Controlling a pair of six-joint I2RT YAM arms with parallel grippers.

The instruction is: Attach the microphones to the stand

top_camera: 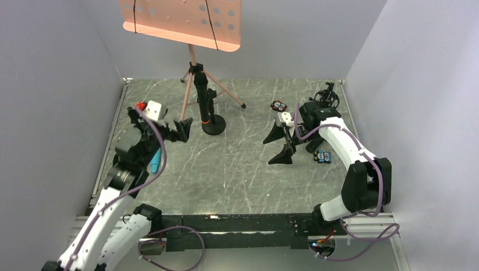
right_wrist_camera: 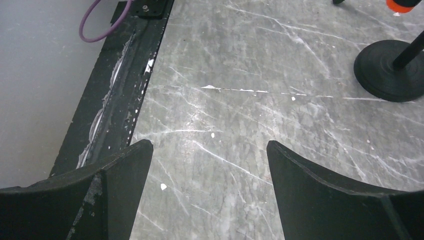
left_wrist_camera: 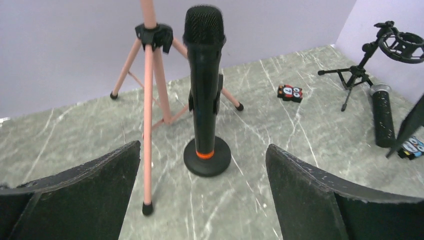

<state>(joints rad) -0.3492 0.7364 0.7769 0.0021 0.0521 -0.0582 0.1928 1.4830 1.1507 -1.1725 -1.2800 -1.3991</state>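
Jaws of left gripper [top_camera: 178, 130] gape wide, empty; black orange-ringed stick microphone [left_wrist_camera: 204, 85] stands upright on round black stand [left_wrist_camera: 207, 161] just ahead, centred between them. Right gripper [top_camera: 279, 145] jaws spread, empty, above grey marbled worktop [right_wrist_camera: 240, 100].
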